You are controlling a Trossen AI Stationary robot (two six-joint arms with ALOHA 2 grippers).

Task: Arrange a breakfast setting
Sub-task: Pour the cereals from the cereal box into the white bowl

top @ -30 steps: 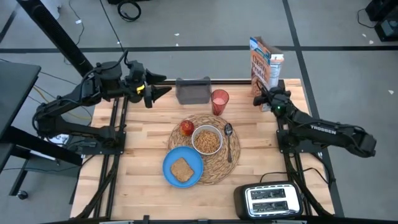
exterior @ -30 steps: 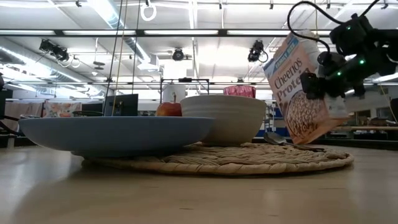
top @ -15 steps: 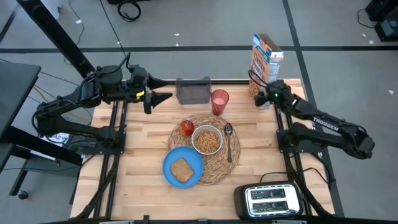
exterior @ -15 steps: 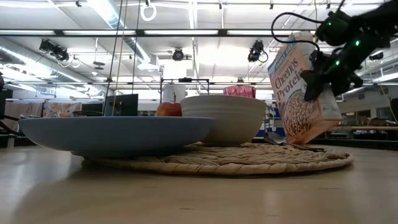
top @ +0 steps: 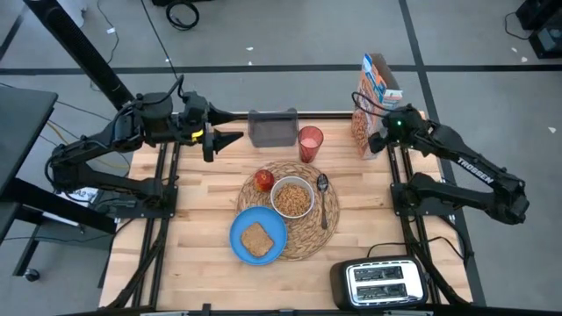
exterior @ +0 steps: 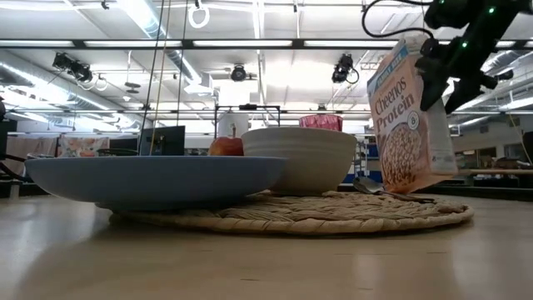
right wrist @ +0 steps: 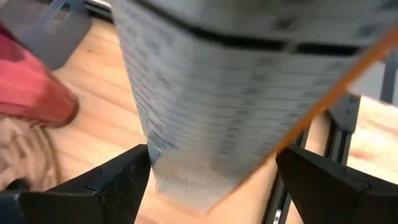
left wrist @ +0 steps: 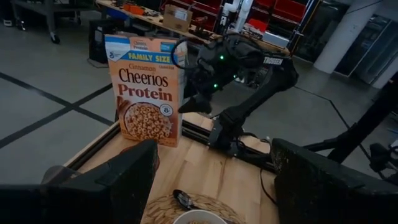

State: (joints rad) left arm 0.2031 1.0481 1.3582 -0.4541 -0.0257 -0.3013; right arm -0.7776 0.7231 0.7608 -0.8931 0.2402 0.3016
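My right gripper [top: 379, 139]: at about 2 o'clock on the table, at the far right corner, right against the Cheerios Protein box [top: 370, 105]. In my right wrist view the fingers [right wrist: 93, 183] stand wide apart with the box's grey side panel between them; I cannot tell whether they touch it.
My left gripper [top: 230, 138]: hovering at about 10 o'clock over the far left of the table, fingers spread apart, holding nothing, pointed toward the grey tray [top: 272, 129].
Cheerios Protein box: leaning left on the table edge at 1 to 2 o'clock, well apart from the placemat [top: 290, 211].
Placemat: round woven straw, middle of the table.
White bowl [top: 292, 197]: on the placemat's centre, filled with cereal.
Red apple [top: 264, 181]: on the placemat at the bowl's 10 o'clock, touching or nearly touching it.
Metal spoon [top: 323, 198]: on the placemat at the bowl's 3 o'clock, lying front to back.
Blue plate [top: 258, 234]: at the bowl's 7 o'clock, overlapping the placemat's edge.
Toast slice [top: 256, 239]: flat on the blue plate.
Red cup [top: 310, 143]: upright at the placemat's 12 o'clock, just beside the grey tray.
Toaster [top: 385, 283]: at 5 o'clock, near corner of the table.
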